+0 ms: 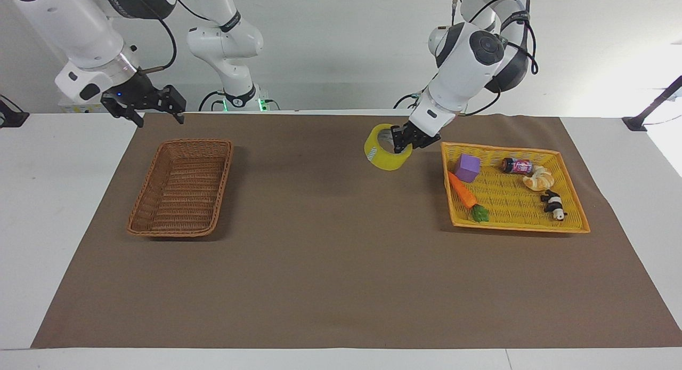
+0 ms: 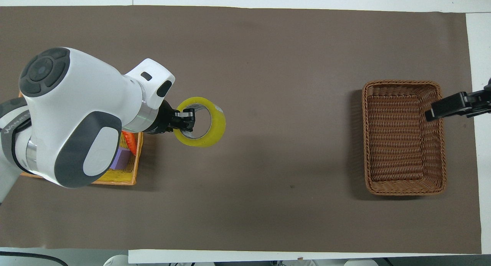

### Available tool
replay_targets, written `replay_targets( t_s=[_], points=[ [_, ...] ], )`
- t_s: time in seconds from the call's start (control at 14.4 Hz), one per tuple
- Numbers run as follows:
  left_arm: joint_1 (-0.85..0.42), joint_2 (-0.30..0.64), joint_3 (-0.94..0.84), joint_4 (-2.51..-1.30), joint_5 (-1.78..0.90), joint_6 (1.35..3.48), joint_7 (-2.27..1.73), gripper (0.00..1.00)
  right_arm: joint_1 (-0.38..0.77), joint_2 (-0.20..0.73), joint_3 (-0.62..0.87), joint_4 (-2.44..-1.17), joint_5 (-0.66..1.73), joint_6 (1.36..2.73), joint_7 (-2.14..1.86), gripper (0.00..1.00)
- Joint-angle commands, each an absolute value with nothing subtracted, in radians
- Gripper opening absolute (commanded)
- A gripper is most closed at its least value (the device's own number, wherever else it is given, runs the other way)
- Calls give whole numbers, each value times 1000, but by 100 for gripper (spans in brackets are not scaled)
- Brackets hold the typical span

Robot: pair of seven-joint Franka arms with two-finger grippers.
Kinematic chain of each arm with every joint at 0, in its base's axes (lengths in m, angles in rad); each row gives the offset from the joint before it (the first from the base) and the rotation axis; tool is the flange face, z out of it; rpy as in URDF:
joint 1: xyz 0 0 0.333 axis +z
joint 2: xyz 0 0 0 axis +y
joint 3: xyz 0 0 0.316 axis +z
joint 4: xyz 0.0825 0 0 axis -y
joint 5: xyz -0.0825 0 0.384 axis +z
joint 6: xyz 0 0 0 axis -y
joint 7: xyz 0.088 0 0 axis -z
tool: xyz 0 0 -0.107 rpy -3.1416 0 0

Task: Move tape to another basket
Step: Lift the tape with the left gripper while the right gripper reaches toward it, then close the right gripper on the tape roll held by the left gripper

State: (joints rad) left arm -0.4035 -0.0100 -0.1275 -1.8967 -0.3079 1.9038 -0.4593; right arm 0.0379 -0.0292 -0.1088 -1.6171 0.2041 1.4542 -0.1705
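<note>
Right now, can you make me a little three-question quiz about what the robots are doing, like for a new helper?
1. True or false: the tape is lying in the brown basket.
2. Which tool holds the tape? A) left tool B) right tool
3. Fill in: the purple cube sits in the ___ tray.

Key: 1 false, it hangs over the brown mat; 2 A; 3 yellow.
</note>
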Motion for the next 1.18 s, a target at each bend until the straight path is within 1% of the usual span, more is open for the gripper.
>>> replay_targets(
  t_s=[0.0, 0.21, 0.35, 0.42, 0.49, 0.56, 0.63, 0.76, 0.97, 1.11],
  points=[
    [-420, -17, -109, -1894, -328, 1908, -463, 3, 67, -42, -104, -1692, 422, 1551, -207, 99],
    [-422, -17, -109, -1898, -328, 1919, -462, 2, 106, -35, -104, -1834, 732, 1681, -173, 99],
    [-429, -17, -109, -1898, -328, 1924, -465, 1, 149, -22, -104, -1938, 1008, 1776, -184, 99],
    [-445, -17, -109, -1899, -328, 1924, -482, 0, 208, -5, -104, -1956, 1081, 1840, -207, 99],
    [-454, -17, -109, -1899, -328, 1921, -501, 0, 280, 12, -104, -1960, 1122, 1943, -236, 99],
    [-454, -20, -109, -1902, -328, 1919, -505, 0, 331, 30, -104, -1963, 1159, 2013, -238, 99],
    [-454, -20, -109, -1904, -328, 1922, -505, 0, 378, 52, -104, -1965, 1219, 2054, -241, 99],
    [-454, -20, -109, -1904, -328, 1925, -505, 0, 437, 77, -104, -1982, 1265, 2109, -244, 99],
    [-466, -25, -109, -1919, -328, 1950, -506, 0, 462, 63, -103, -2031, 1334, 2137, -236, 99],
    [-466, -28, -109, -1921, -328, 1950, -511, 0, 500, 52, -104, -2055, 1388, 2155, -235, 99]
  ],
)
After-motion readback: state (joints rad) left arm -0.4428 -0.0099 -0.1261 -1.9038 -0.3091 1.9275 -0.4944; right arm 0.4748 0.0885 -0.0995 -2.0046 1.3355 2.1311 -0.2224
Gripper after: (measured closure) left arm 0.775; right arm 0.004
